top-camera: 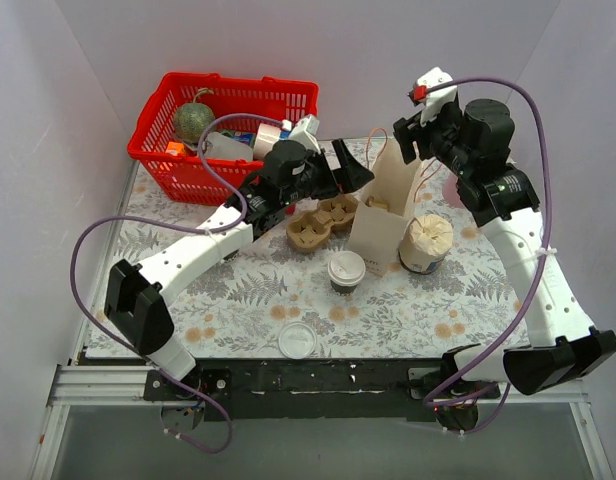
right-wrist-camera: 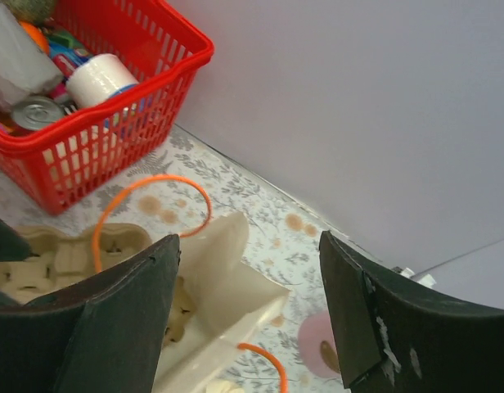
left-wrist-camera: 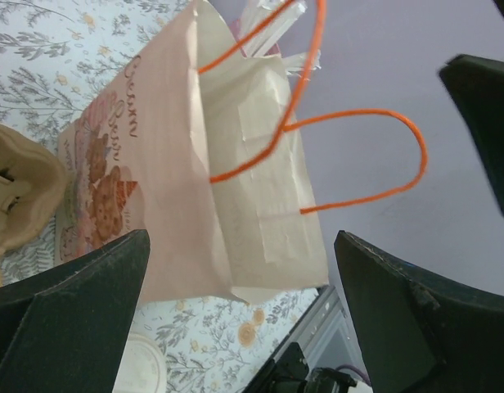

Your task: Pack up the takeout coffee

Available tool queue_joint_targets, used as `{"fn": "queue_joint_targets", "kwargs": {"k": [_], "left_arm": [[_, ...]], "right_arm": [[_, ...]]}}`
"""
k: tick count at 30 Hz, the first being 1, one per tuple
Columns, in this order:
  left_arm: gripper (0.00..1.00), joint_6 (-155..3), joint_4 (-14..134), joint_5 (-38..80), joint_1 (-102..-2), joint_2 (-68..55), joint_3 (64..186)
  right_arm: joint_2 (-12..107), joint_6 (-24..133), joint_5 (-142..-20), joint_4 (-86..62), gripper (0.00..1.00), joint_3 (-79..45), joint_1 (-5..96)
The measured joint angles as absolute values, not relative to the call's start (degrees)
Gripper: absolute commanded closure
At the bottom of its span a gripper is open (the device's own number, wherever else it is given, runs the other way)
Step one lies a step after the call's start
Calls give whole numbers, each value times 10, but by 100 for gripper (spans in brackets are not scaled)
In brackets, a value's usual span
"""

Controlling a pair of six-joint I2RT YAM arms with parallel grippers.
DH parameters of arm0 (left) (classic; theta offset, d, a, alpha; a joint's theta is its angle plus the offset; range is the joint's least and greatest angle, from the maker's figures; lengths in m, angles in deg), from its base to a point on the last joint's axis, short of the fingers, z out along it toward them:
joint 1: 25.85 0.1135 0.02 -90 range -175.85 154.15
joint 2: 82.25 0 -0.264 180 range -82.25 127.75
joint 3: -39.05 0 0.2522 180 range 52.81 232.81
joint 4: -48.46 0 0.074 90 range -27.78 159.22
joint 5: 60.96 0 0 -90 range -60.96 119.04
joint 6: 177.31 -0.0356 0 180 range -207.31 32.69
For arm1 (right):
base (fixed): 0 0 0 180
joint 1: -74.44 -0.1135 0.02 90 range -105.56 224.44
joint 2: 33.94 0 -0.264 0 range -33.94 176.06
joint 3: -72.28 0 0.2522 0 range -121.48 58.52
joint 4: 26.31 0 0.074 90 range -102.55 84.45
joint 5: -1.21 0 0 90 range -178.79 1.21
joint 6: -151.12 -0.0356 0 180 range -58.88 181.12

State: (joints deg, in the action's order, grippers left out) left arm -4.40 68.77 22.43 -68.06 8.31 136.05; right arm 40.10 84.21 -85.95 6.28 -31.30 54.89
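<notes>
On the flower-printed table (top-camera: 238, 295), seen from above, the takeout coffee (top-camera: 346, 271), a small paper cup with a dark lower band and a white round plastic lid, stands upright just in front of a tall cream paper bag (top-camera: 383, 215). A brown moulded-cardboard cup carrier (top-camera: 323, 222) lies just left of the bag. A bigger white tub (top-camera: 426, 243) topped with crumpled paper sits close against the bag's right side. A loose flat white lid (top-camera: 297, 340) lies alone near the front edge. A red plastic basket (top-camera: 223, 125) of groceries fills the far left corner. The left gripper (top-camera: 358, 170) hovers beside the bag's mouth, and the right gripper (top-camera: 416, 135) hangs over the bag's far rim. Bare cloth lies open to the near left and near right of the cup.

From the left wrist, the two black fingers (left-wrist-camera: 72, 327) stand wide apart and grip nothing. The bag is farther off between them, its thin orange cord handles (left-wrist-camera: 358, 155) arching out of the mouth. The carrier shows at the left edge.

From the right wrist, the fingers (right-wrist-camera: 391, 319) are likewise parted and empty, with the bag's open mouth below them. Beyond are the basket, holding a white paper roll (right-wrist-camera: 105, 78) and a tin can (right-wrist-camera: 35, 110), and the pale wall (right-wrist-camera: 358, 98) close behind the table's far edge.
</notes>
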Motion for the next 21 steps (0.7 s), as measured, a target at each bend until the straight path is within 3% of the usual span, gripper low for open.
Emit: {"fn": "queue_joint_targets", "kwargs": {"k": [6, 7, 10, 11, 17, 21], "left_arm": [[2, -66, 714, 246, -681, 142, 1397], [7, -69, 719, 245, -681, 156, 1406], [30, -81, 733, 240, -680, 200, 1443], [47, -85, 737, 241, -680, 213, 1455], [100, -122, 764, 241, -681, 260, 1507], [100, -166, 778, 248, -684, 267, 1530]], "right_arm": [[430, 756, -842, 119, 25, -365, 549], [435, 745, -844, 127, 25, -371, 549], [445, 712, -857, 159, 25, -378, 549], [447, 703, -858, 165, 25, -374, 549], [462, 672, -855, 196, 27, -357, 549], [475, 657, -852, 208, 28, -357, 550]]}}
